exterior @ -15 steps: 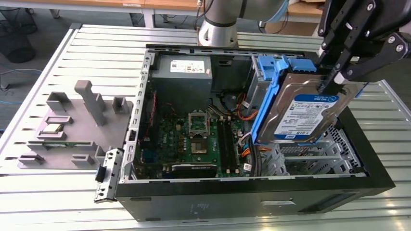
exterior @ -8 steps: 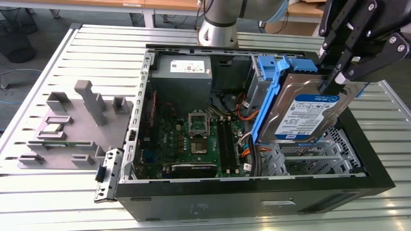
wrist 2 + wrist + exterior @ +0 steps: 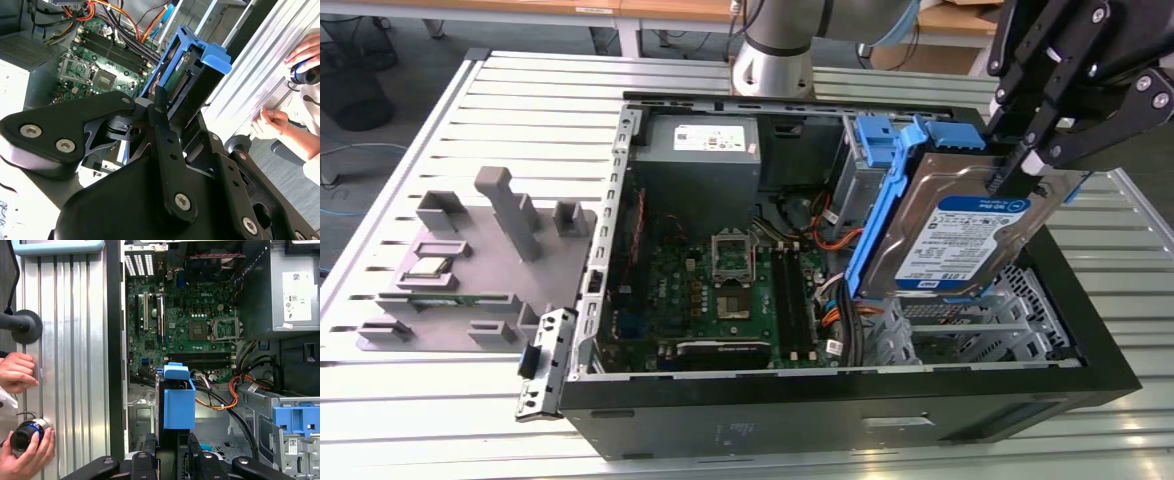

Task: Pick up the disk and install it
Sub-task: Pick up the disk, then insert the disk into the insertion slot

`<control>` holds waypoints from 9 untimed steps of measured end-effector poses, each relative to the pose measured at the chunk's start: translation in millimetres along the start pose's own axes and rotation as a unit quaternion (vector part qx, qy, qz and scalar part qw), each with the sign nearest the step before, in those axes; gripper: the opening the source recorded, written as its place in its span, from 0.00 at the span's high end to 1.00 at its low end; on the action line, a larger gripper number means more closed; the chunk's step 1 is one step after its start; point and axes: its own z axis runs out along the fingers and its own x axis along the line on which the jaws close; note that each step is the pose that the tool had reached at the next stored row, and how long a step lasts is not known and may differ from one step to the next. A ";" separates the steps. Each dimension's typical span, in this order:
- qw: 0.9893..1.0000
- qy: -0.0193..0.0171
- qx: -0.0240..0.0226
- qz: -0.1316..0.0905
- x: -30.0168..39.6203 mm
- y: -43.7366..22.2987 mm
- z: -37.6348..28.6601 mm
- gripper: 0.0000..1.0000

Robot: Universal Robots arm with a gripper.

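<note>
The disk [image 3: 961, 235], a silver drive with a white-and-blue label in a blue carrier, hangs tilted on edge over the right part of the open computer case [image 3: 854, 405]. My black gripper [image 3: 1025, 165] comes down from the exterior view's upper right and is shut on the drive's top edge. In the second wrist view the disk [image 3: 192, 65] sticks out beyond the gripper [image 3: 165, 107], above the motherboard. The first wrist view has the disk [image 3: 179, 400] edge-on, clamped in the gripper [image 3: 172, 450], with the perforated metal drive cage [image 3: 974, 320] below it.
Inside the case lie the green motherboard [image 3: 734, 290], a grey power supply [image 3: 700, 150] and another blue bracket [image 3: 874, 150] in a bay at the back. A grey fixture [image 3: 480, 260] stands on the slatted table to the exterior view's left. A person's hands [image 3: 20, 372] rest beside the case.
</note>
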 end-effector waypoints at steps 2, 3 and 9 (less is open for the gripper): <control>1.000 0.000 0.000 0.000 0.0 -0.1 0.0 0.65; 1.000 0.000 0.000 0.000 0.0 -0.4 0.0 0.65; 1.000 0.000 0.000 0.000 -0.2 -4.6 0.0 0.65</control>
